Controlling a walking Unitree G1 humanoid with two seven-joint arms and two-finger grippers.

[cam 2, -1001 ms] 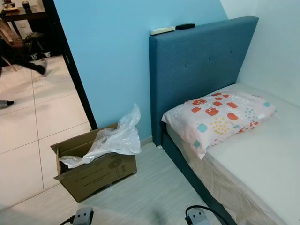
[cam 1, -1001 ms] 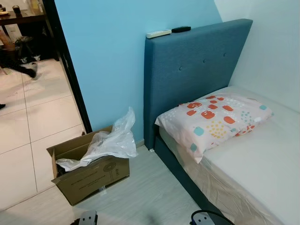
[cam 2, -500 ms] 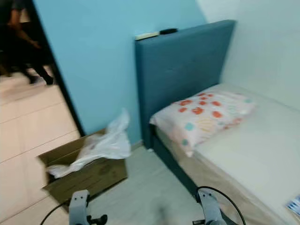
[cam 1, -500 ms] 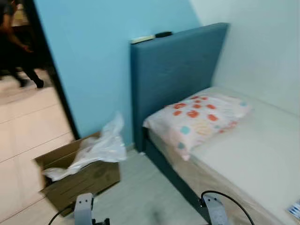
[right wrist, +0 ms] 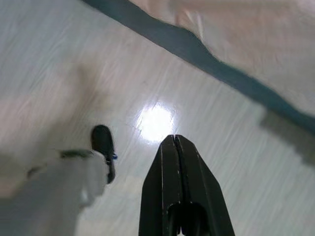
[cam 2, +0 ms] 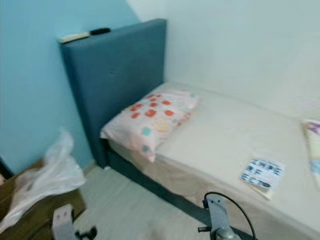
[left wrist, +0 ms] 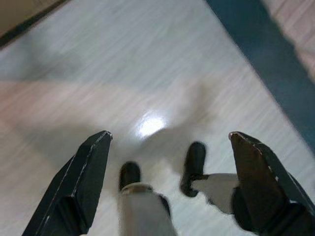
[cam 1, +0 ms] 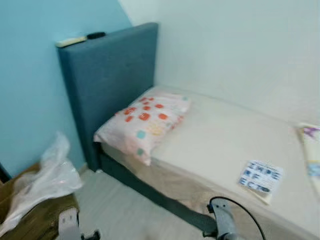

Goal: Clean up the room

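Left tool gapes wide, right tool pressed closed, both above floor; blurred box cropped at eight o'clock.

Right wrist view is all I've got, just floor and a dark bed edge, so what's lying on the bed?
Observer: A patterned pillow lies at the head end, against the blue headboard.
Operator: Anything on the mattress to tidy?
Observer: Yes, a white leaflet with blue print lies flat on the mattress near its front edge, on the robot's right.
Operator: Is my left gripper open?
Observer: Yes, the left gripper hangs over bare floor, fingers spread wide and holding nothing.
Operator: Anything on the floor to my left?
Observer: A cardboard box with a crumpled clear plastic bag spilling over its top, beside the headboard.
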